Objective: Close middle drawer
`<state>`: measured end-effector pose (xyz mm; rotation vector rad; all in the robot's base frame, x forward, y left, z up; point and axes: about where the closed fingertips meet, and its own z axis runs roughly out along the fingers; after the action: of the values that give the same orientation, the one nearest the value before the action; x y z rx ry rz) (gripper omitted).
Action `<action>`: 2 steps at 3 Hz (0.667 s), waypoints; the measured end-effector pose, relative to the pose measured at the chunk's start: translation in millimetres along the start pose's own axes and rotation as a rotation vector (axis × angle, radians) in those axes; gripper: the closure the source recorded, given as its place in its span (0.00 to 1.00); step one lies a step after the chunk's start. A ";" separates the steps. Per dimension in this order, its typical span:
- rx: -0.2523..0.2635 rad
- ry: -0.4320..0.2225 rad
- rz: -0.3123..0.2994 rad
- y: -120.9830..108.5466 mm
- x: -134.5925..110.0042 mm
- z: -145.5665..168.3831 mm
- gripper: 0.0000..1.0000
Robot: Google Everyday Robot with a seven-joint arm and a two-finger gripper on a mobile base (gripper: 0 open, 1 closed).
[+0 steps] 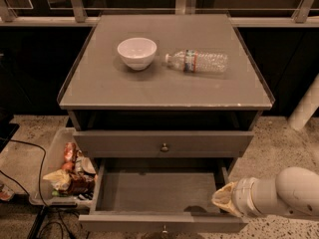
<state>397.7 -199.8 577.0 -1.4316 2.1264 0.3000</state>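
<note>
The middle drawer is pulled out wide, with its inside bare. Its plain front runs along the bottom of the view, and its small round knob shows at the bottom edge. The matching drawer front a tier higher is closed, with its own knob. My white arm reaches in from the right. My gripper, at the arm's tan-coloured end, sits by the open drawer's right wall, near its front corner.
A white bowl and a plastic water bottle lying on its side are on the cabinet top. A clear bin of snack packets stands on the floor at the left, with cables near it. A white post is at the right.
</note>
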 end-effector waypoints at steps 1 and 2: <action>-0.004 0.005 -0.016 3.1 -0.5 3.9 1.00; -0.055 0.028 0.004 18.3 15.8 32.2 1.00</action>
<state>387.0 -189.5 539.6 -1.4715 2.1588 0.3442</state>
